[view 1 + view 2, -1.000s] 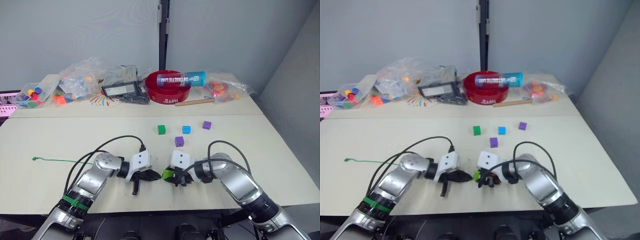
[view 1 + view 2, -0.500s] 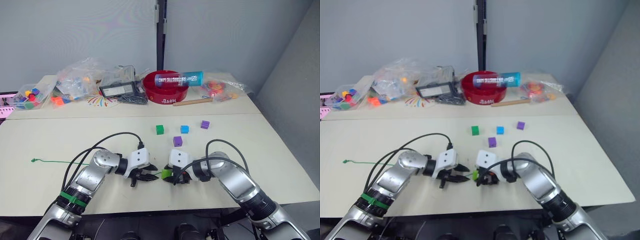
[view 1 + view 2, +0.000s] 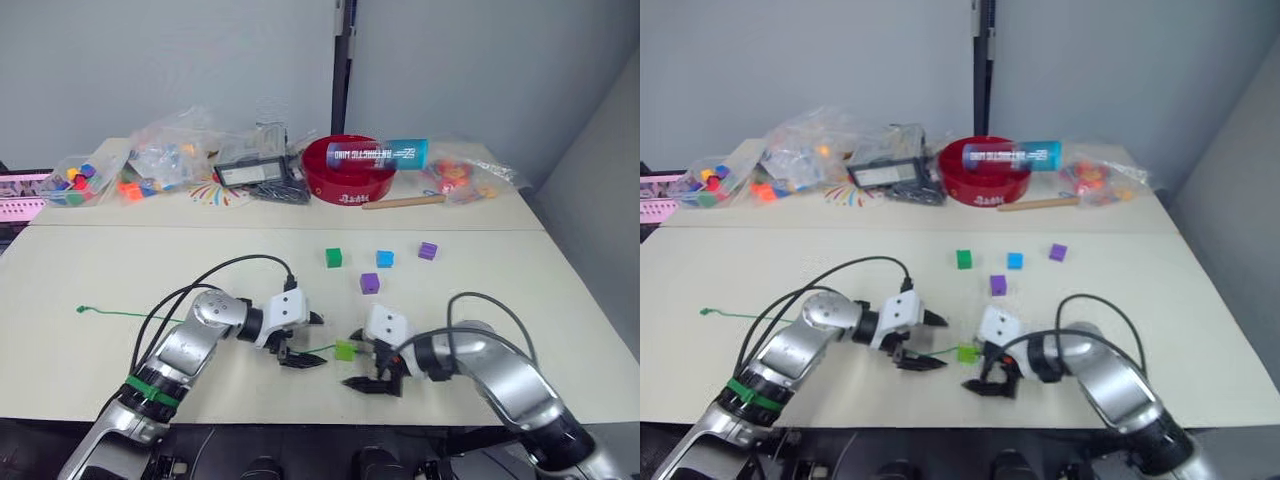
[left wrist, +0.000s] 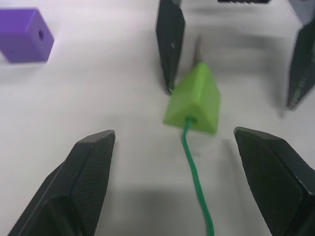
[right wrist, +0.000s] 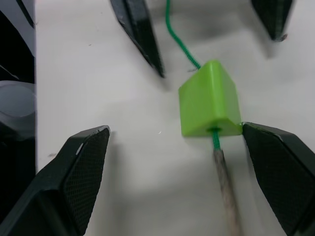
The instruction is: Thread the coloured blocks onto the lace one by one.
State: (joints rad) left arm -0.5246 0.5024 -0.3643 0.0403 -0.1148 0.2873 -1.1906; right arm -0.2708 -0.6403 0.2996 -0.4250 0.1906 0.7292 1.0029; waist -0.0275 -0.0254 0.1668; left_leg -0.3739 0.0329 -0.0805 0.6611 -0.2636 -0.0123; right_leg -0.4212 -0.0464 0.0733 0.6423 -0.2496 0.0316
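The lime green block (image 3: 345, 350) lies on the table with the green lace (image 3: 110, 316) running through its hole. The lace's stiff pale tip (image 5: 226, 189) sticks out on the right gripper's side. My left gripper (image 3: 309, 340) is open just left of the block, touching nothing. My right gripper (image 3: 358, 362) is open just right of it, one finger beside the block. Farther back lie the dark green block (image 3: 333, 258), the blue block (image 3: 384, 259) and two purple blocks (image 3: 369, 284) (image 3: 428, 251).
A red bowl (image 3: 355, 178) with a blue tube (image 3: 385, 153) across it stands at the back. Bags of toy pieces (image 3: 165, 160) (image 3: 455, 178), a black device (image 3: 250, 173) and a wooden stick (image 3: 405, 202) lie beside it. The table's near edge runs just below both grippers.
Both grippers have opened and let go of the lime block and the lace. The block now rests on the table between them. The camera has shifted.
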